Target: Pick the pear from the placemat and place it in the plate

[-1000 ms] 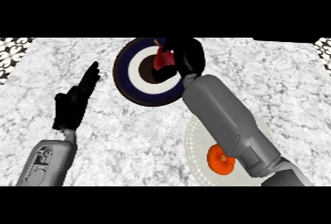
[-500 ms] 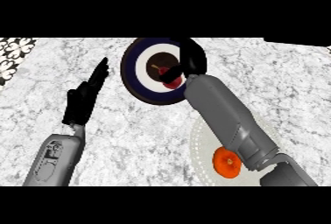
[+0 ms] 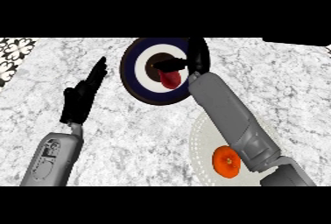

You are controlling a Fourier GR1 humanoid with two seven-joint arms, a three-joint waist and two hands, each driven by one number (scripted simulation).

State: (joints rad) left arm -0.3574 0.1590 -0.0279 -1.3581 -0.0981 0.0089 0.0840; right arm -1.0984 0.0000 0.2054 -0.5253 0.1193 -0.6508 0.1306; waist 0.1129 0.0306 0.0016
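The red pear (image 3: 170,80) lies in the middle of the round plate (image 3: 137,72), which has a navy rim, a white ring and a dark centre. My right hand (image 3: 196,56) is over the plate's right side. Its fingers point up and its thumb reaches left just above the pear without curling round it. The pale round placemat (image 3: 204,141) lies lower right, partly hidden under my right forearm. At the left, my left hand (image 3: 80,99) rests open with its fingers up, away from the plate.
An orange fruit (image 3: 226,160) sits on the placemat beside my right forearm. A patterned tile edge (image 3: 13,52) shows at the far left of the marble counter.
The pear has gone from up beside the right hand's fingers down to the plate's middle. The thumb now stands clear above it. The left hand has kept its pose.
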